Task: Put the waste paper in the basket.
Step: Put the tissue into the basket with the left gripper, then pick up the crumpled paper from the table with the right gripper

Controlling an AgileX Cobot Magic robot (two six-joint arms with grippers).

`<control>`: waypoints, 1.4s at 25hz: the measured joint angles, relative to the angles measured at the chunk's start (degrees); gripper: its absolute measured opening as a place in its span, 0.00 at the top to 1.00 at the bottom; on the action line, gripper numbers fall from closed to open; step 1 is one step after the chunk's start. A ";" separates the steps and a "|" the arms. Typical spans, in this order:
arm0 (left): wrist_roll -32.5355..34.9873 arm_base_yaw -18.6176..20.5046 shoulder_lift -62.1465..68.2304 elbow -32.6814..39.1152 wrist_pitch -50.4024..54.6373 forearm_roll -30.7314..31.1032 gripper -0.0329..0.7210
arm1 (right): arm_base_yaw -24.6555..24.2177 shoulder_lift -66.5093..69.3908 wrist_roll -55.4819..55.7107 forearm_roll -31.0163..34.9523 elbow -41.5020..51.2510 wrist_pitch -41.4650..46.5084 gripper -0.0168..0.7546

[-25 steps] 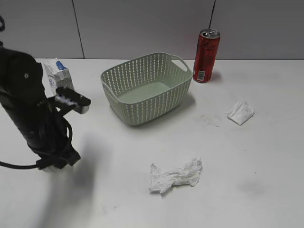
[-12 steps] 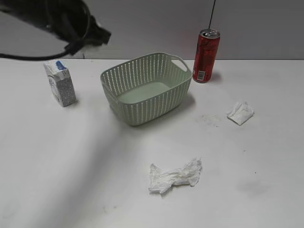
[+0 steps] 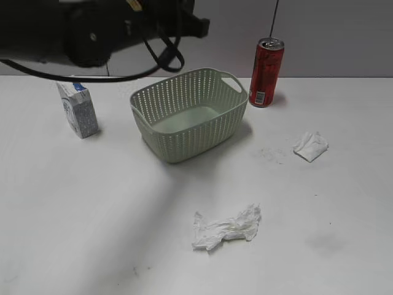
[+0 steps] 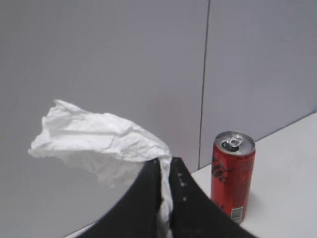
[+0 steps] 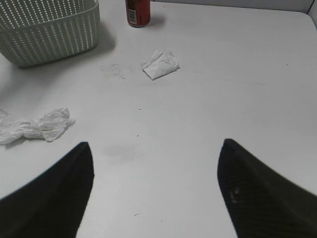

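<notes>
Your left gripper [image 4: 166, 198] is clamped on a wad of waste paper [image 4: 94, 144], jaws pinched together with the tissue billowing out to its left and above the tips. In the exterior view only the dark left arm [image 3: 104, 31] shows, high along the top edge, and the basket [image 3: 187, 114] sits below and just ahead of it, so my read is that the carry is nearly over the drop zone, though you can't see from the wrist view whether the tips are past the rim. The basket's long axis runs diagonally, near-left to far-right, toward the red can [image 3: 266, 72] just off its far corner; that same can stands ahead and to the right of your held wad. Your right gripper [image 5: 156, 193] hangs spread wide, holding nothing. Ahead and left of it lies a long twisted wad [image 5: 37, 126], farther ahead a small folded wad [image 5: 159, 64]; this arm is nearer both. The white table [image 3: 319, 246] looks flat and smooth, with a grey wall behind and a small carton [image 3: 78, 109] left of the basket.
</notes>
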 joint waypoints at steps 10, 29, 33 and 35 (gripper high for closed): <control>0.00 0.00 5.42 0.00 7.71 -0.22 0.14 | 0.00 0.00 0.00 0.00 0.00 0.00 0.22; 0.00 16.57 -20.19 -0.12 64.15 -0.28 0.18 | 0.00 -0.02 0.00 6.60 0.00 -1.02 0.22; 0.00 24.38 -24.38 -0.35 73.88 0.47 0.18 | 0.00 -0.02 0.00 7.42 -0.11 -2.30 0.22; 0.00 27.60 -26.13 -0.48 79.33 2.33 0.19 | 0.00 -0.02 0.00 7.67 -0.23 -3.29 0.22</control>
